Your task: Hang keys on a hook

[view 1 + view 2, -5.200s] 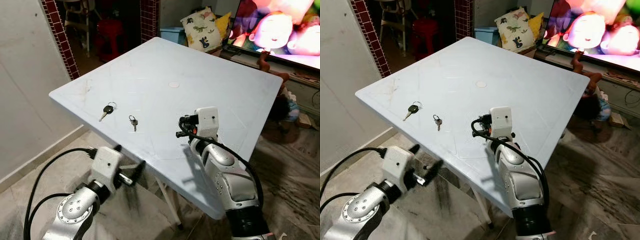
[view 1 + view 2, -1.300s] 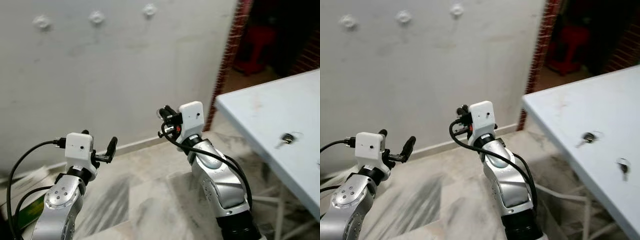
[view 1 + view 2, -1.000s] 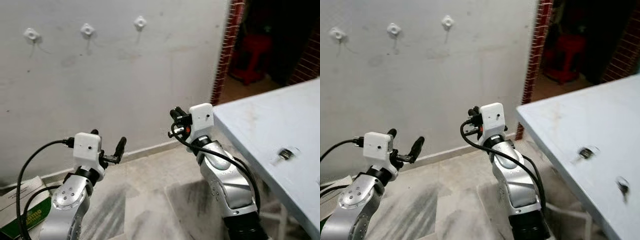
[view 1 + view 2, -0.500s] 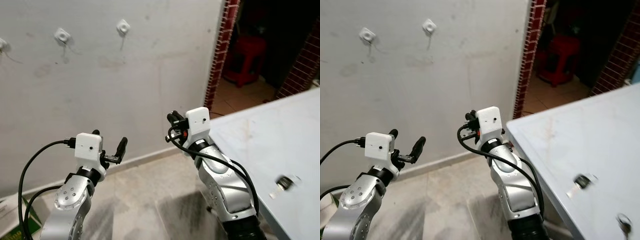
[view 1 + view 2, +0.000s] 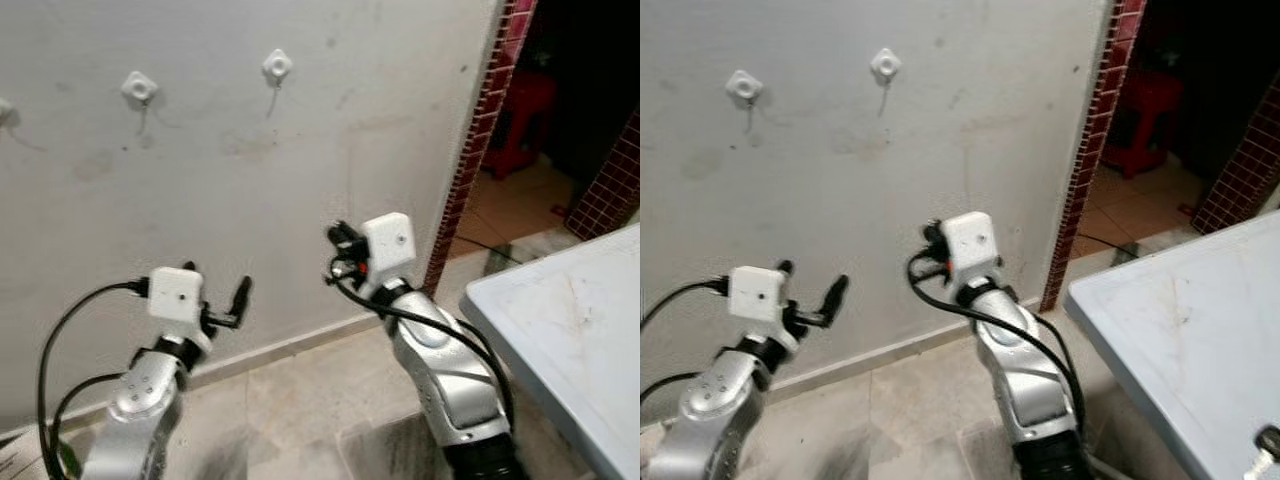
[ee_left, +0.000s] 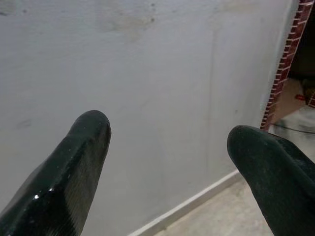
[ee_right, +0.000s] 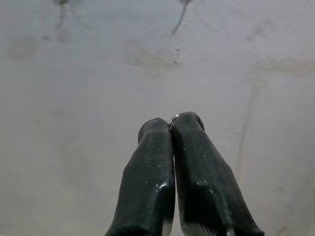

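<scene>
Your right gripper (image 7: 171, 129), raised toward the grey wall (image 5: 200, 200), pinches a silver key ring (image 7: 173, 118); left gripper (image 6: 167, 142) gapes empty beneath two white wall hooks (image 5: 277, 67).

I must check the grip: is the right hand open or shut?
Shut: the right hand has its black fingers pressed together, a thin metal ring between the tips.

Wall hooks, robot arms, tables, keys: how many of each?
Wall hooks: 3
Robot arms: 2
Tables: 1
Keys: 2, one on the table, one's ring pinched in the right jaws
Total: 8
</scene>
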Motion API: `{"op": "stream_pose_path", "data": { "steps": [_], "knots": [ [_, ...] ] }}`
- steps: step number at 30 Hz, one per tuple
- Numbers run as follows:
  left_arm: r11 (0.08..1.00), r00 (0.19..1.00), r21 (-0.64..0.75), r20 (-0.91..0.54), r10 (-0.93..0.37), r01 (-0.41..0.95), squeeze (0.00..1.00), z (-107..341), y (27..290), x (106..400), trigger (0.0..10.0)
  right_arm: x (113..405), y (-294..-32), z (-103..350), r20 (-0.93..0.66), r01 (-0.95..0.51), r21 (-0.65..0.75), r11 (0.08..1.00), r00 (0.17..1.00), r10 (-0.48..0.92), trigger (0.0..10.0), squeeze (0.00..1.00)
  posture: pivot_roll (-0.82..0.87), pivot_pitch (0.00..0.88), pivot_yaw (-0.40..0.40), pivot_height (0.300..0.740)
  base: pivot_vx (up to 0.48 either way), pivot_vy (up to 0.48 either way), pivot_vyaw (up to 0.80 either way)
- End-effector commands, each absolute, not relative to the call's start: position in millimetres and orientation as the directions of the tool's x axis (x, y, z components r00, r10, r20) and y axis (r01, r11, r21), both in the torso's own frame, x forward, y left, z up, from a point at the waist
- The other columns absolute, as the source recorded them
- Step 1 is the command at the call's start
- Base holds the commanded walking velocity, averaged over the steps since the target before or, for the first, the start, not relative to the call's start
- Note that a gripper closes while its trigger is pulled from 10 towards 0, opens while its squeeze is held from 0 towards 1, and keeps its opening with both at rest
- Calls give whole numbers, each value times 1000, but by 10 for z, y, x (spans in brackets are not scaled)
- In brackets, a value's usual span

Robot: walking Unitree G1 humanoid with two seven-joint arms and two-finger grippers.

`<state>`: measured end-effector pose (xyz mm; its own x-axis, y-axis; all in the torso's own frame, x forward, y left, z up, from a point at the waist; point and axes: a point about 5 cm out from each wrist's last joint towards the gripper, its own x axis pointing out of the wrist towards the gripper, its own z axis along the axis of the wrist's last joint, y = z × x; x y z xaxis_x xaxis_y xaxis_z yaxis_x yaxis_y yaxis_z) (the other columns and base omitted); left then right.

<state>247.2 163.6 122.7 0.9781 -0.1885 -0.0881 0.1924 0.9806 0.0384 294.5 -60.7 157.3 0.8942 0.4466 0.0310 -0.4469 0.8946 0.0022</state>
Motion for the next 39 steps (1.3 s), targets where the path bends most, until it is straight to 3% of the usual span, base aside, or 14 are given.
{"op": "stream_pose_path", "data": {
  "steps": [1, 8, 24, 39],
  "knots": [
    [986, 987, 70, -71, -145, 150, 0, 1268, 1729, 2471, 10000, 2934, -502, 1664, 66, -478, 2, 879, 877, 476, 10000, 0, 147, 9, 32, 740, 0, 0, 0],
    [986, 988, 75, -61, -143, 147, 0, 1281, 1734, 2480, 10000, 2940, -500, 1665, 66, -476, -1, 879, 877, 475, 10000, 0, 146, 8, 32, 740, 0, 0, 0],
    [987, 987, 65, -66, -146, 150, 0, 1274, 1720, 2492, 10000, 2948, -510, 1663, 63, -474, -3, 881, 879, 473, 10000, 0, 143, 8, 32, 740, 0, -317, 0],
    [994, 996, 70, -47, -75, 78, 0, 1294, 1803, 2517, 10000, 2949, -503, 1666, 67, -482, -1, 876, 874, 481, 10000, 0, 146, 1, 31, 740, 0, 0, 0]
  ]
}}
